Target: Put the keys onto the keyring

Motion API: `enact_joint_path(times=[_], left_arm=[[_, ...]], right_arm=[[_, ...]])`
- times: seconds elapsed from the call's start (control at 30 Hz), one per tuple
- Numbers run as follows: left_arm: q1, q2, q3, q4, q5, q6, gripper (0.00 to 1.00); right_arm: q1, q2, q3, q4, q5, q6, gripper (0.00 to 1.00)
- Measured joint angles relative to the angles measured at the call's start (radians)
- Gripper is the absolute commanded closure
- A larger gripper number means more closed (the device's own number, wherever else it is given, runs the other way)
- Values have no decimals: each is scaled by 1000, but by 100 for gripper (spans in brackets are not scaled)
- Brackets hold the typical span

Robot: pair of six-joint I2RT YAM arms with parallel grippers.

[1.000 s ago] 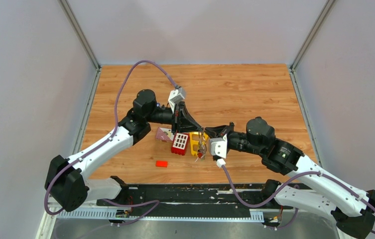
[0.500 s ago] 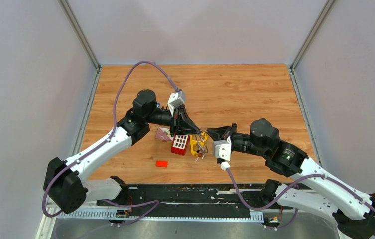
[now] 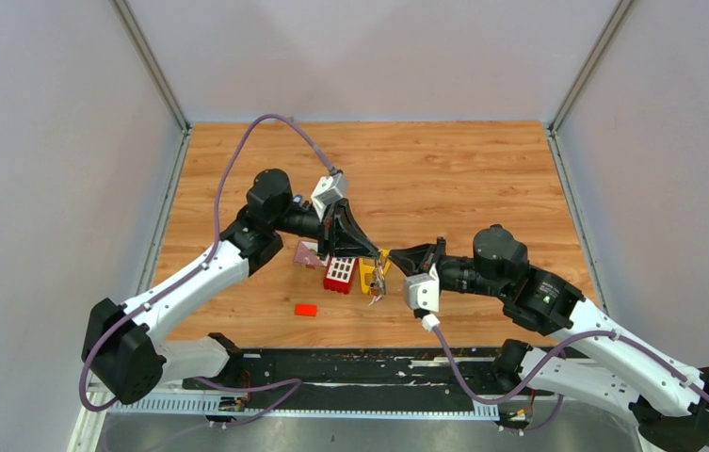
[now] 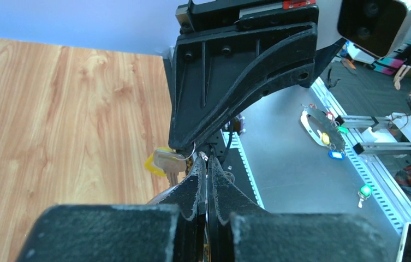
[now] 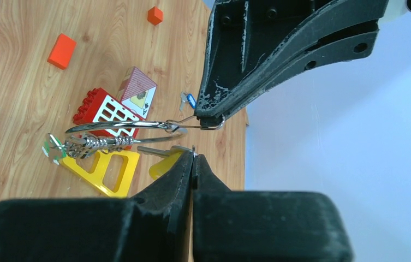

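The left gripper [image 5: 212, 121], clenched on the keyring [image 5: 132, 124] over the yellow frame [image 5: 103, 168]; right gripper [image 5: 192, 156], right of the frame, pinches a yellow-headed key [image 5: 165, 162]. Best practice: hold the ring steady and feed the key's hole onto the wire's free end. That end and the hole are too fine to discern.
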Motion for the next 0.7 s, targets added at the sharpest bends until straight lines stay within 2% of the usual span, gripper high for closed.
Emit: enact_joint_path(times=[0.27,0.7], left_arm=[[0,0,-34,132,14,-78,100],[-7,0,-46,195,13,-118,100]], right_arm=[[1,0,0,1,-29,-7,100],[23,3,0,8,-32,4,100]])
